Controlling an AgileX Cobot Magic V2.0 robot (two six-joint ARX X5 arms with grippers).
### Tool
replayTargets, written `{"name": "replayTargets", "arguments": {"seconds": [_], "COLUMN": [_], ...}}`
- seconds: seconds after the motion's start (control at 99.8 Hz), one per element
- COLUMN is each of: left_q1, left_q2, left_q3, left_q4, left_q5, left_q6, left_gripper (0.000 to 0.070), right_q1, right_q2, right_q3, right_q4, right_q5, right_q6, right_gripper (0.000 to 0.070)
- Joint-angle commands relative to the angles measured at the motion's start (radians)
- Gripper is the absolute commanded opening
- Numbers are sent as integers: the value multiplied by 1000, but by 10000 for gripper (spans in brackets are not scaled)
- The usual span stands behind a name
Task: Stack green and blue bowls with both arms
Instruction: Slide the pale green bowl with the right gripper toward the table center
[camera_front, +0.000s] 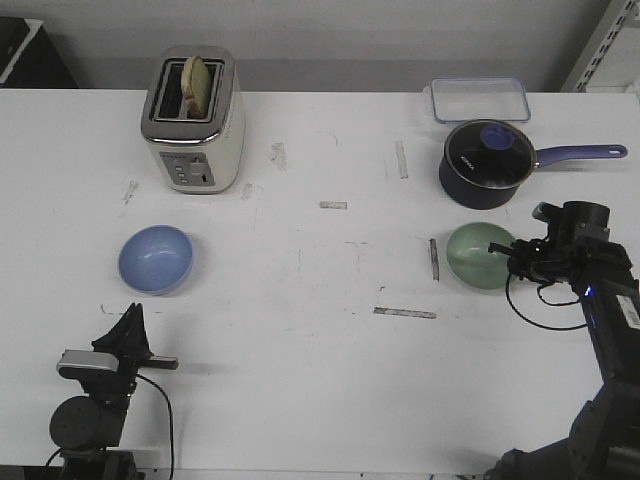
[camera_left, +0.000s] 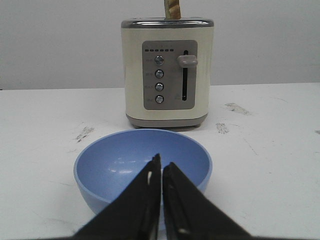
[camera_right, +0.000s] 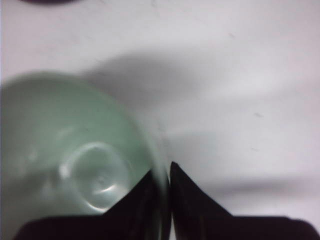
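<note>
round matte green bowl upright below the saucepan, rim pinched by right gripper; left gripper nearly closed, empty.

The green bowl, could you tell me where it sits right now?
In the front view the green bowl sits on the table's right side, just in front of the saucepan, with the right gripper at its rim.
</note>
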Motion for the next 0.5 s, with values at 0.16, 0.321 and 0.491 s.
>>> {"name": "replayTargets", "arguments": {"seconds": [0.16, 0.321, 0.491], "left_q1": [0, 0, 0], "left_q2": [-2, -2, -2], "left_q3": [-22, -22, -22], "left_q4": [15, 15, 15], "left_q5": [-1, -1, -1], "left_q6": [2, 2, 2], "left_gripper": [1, 1, 1], "right_q1": [146, 296, 489], "right_q2": [-45, -45, -43], "right_q3": [16, 16, 16], "right_q4": [98, 149, 224], "right_q5": [-56, -55, -51], "right_q6": [137, 238, 243], "right_gripper": [0, 0, 0]}}
